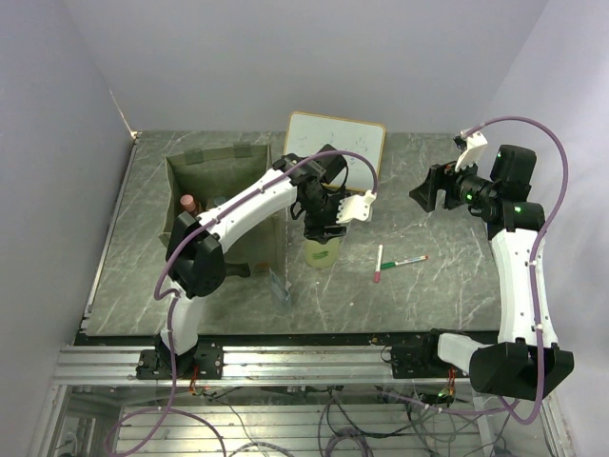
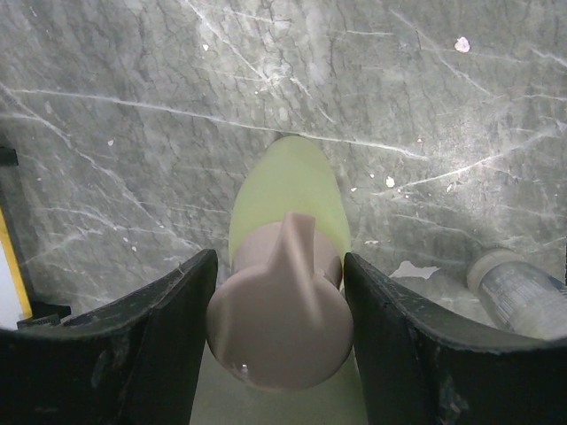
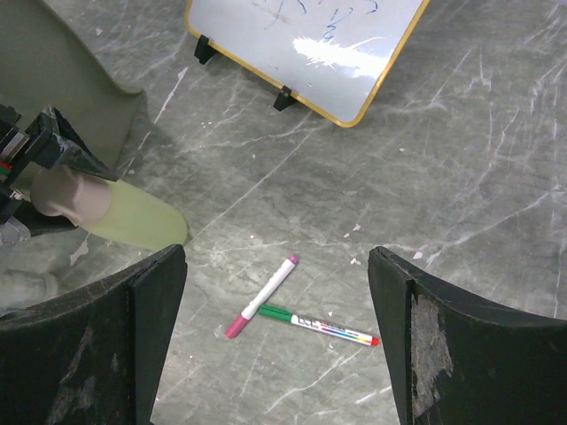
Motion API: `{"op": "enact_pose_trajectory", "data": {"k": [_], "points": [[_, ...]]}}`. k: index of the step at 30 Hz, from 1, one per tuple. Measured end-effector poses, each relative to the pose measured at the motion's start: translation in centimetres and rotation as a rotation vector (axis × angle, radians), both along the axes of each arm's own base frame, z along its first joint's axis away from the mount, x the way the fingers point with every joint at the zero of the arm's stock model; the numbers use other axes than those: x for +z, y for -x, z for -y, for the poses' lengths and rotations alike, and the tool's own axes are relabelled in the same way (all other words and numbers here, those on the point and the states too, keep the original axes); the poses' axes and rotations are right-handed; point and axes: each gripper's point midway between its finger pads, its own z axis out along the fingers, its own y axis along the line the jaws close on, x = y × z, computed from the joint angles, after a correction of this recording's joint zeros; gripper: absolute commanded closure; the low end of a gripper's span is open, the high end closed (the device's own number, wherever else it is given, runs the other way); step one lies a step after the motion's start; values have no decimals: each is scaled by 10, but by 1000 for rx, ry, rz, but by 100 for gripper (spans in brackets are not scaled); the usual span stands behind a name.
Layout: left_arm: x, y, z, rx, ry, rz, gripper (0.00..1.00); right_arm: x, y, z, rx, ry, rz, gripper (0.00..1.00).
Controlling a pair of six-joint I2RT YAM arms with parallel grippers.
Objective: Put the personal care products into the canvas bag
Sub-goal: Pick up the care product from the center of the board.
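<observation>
1. The left gripper (image 2: pixel 279 261) is closing on the peach pump of the green bottle (image 2: pixel 288 195), which is just right of the canvas bag (image 1: pixel 214 157).
2. The right gripper (image 3: pixel 276 257) hangs open and empty.
3. Risk: the rounded pump slips free, and the bottle drops outside the bag.

Soft, even overhead light in all 3 views, no hard shadows. Top view: bright enough, walls w/ lilac cast, slight wide-angle bend at the edges; faint short shadows on the table (image 1: pixel 438 286) under the arms & beside the canvas bag (image 1: pixel 221 186). Right wrist: glare streak on the whiteboard (image 3: pixel 306 44), marker pens (image 3: pixel 266 297) sharp, fingers (image 3: pixel 97 345) dark & soft. Left wrist: green pump bottle (image 2: pixel 285 199) has its peach cap v. near the lens, blurred; marble behind in focus; black fingers underexposed, little detail.
</observation>
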Motion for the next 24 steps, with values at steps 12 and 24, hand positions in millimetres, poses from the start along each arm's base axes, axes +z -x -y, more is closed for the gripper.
{"op": "enact_pose_trajectory", "data": {"k": [12,24], "points": [[7,3,-2,14,6,-5,49,0,0,0,3,-4,0,17],[7,4,-1,11,13,-13,89,0,0,0,1,-4,0,17]]}}
